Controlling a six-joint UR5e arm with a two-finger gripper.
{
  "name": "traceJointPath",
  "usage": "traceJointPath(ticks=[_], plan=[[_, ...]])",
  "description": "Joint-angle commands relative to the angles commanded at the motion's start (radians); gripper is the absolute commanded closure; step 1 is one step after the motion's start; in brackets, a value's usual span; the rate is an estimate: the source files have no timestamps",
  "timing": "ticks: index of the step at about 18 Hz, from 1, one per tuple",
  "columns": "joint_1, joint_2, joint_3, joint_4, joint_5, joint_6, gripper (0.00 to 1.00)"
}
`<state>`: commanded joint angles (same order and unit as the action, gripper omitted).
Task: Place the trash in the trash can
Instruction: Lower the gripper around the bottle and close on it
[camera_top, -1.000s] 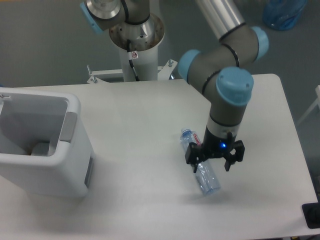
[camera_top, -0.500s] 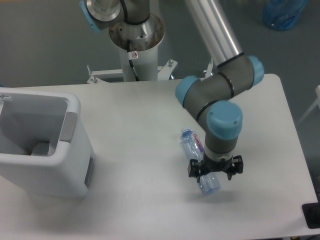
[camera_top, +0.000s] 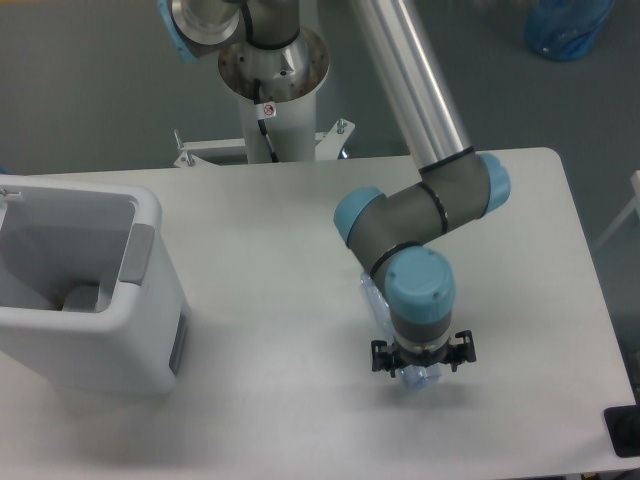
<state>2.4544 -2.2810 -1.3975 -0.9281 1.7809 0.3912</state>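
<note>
My end effector (camera_top: 420, 362) sits lower over the bottle (camera_top: 420, 375) than it did a moment ago, and my wrist now covers most of it. A second back the whole clear body, the blue cap and the red label showed beside my fingers; now only a sliver of plastic peeks out at the upper left of my wrist and a small clear end shows below the fingers. My elbow joints have swung in toward the middle of the counter (camera_top: 280, 250), so more of the silver upper arm crosses the view. The fingers stand on either side of the bottle's lower end, but from this angle I cannot tell whether they are pressing it or just spread around it. The bottle lies flat on the counter, right of centre, well apart from the trash can (camera_top: 90, 300).

The trash can has not moved: it stands at the left edge, white with a thick rounded rim, a grey panel on the side facing me, and something small and pale lying in its bottom.

The counter is plain white with rounded corners. Behind it my base pedestal (camera_top: 272, 90) rises from a grey floor (camera_top: 80, 90), and a blue translucent bag (camera_top: 568, 25) rests on the floor at upper right. A dark object (camera_top: 625, 430) sits at the lower right corner
</note>
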Motion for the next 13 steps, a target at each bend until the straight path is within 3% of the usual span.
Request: traceJointPath(ticks=[4, 6, 7, 13], plan=[[-0.003, -0.005, 0.002, -0.002, 0.005, -0.002, 0.01], [-0.003, -0.006, 0.006, -0.003, 0.0, -0.002, 0.25], [-0.005, -0.008, 0.009, -0.006, -0.003, -0.003, 0.29], [-0.005, -0.017, 0.02, -0.005, 0.002, -0.029, 0.4]])
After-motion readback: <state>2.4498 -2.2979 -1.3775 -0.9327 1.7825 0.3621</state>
